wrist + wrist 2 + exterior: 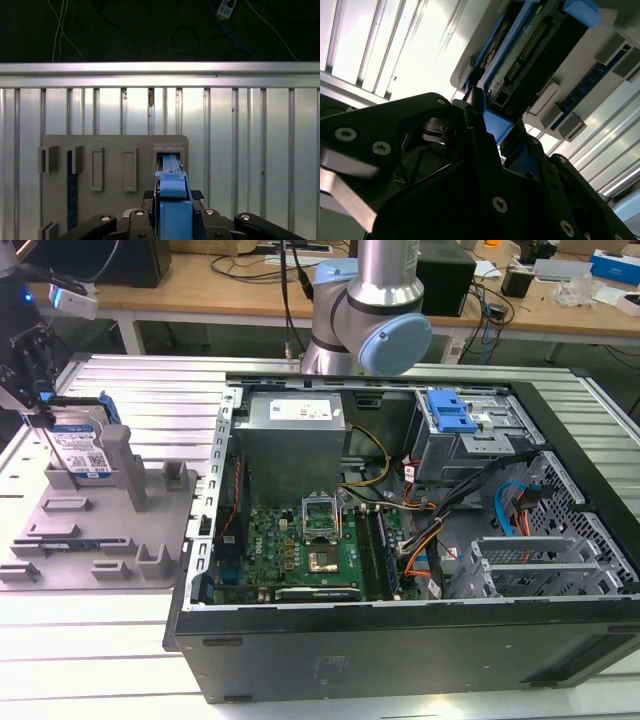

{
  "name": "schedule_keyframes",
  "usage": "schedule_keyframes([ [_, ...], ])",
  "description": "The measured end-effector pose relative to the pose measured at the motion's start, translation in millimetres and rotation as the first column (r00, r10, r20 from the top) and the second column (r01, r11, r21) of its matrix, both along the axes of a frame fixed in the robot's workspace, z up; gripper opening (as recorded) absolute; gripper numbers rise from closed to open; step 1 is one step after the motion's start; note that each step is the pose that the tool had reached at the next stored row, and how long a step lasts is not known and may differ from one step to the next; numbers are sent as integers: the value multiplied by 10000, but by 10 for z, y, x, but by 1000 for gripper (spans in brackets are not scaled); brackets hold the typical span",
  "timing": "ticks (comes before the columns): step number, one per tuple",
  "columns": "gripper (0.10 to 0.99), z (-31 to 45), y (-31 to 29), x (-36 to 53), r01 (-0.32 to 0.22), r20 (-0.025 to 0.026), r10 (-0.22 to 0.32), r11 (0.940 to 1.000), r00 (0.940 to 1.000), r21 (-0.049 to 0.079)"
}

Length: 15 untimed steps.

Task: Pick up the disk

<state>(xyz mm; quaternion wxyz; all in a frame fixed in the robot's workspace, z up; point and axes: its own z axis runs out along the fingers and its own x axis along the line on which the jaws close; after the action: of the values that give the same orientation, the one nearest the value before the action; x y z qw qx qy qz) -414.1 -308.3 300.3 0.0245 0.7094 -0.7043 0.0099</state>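
Note:
The disk (82,451) stands on edge in a slot of the grey fixture (100,540) at the exterior view's left, its white-and-blue label facing out. My gripper (48,432) comes down on it from above and is shut on the disk's upper edge. In the first wrist view the disk (172,197) is seen edge-on as a blue rail, with a dark finger pressed against each side of it. In the second wrist view a fingertip (471,111) lies against the disk's blue rail (495,125), and the disk's connector edge (530,50) shows beyond it.
An open computer case (560,570) with a motherboard takes up the middle and the exterior view's right, with a blue drive-bay latch (449,412) at its back. The arm's base (370,310) stands behind the case. Upright posts (178,478) rise from the fixture on the slatted metal table (60,640).

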Motion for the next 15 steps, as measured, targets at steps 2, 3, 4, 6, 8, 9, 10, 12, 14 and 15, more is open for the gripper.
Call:
schedule_keyframes([
  [2,369,0,0,0,0,0,0,10000,10000,0],
  [3,369,0,0,0,0,0,0,10000,10000,0],
  [4,369,0,0,0,0,0,0,10000,10000,0],
  [6,369,0,0,0,0,2,0,10000,10000,0],
  [8,369,0,0,0,3,6,-3,10000,10000,1],
  [9,369,1,0,0,4,6,-4,10000,10000,1],
  [10,369,2,0,0,5,5,-5,10000,10000,1],
  [12,369,8,0,-1,5,3,-5,10000,10000,0],
  [14,369,26,0,-1,5,7,-5,10000,10000,1],
  [15,369,37,0,-1,5,7,-5,10000,10000,0],
])
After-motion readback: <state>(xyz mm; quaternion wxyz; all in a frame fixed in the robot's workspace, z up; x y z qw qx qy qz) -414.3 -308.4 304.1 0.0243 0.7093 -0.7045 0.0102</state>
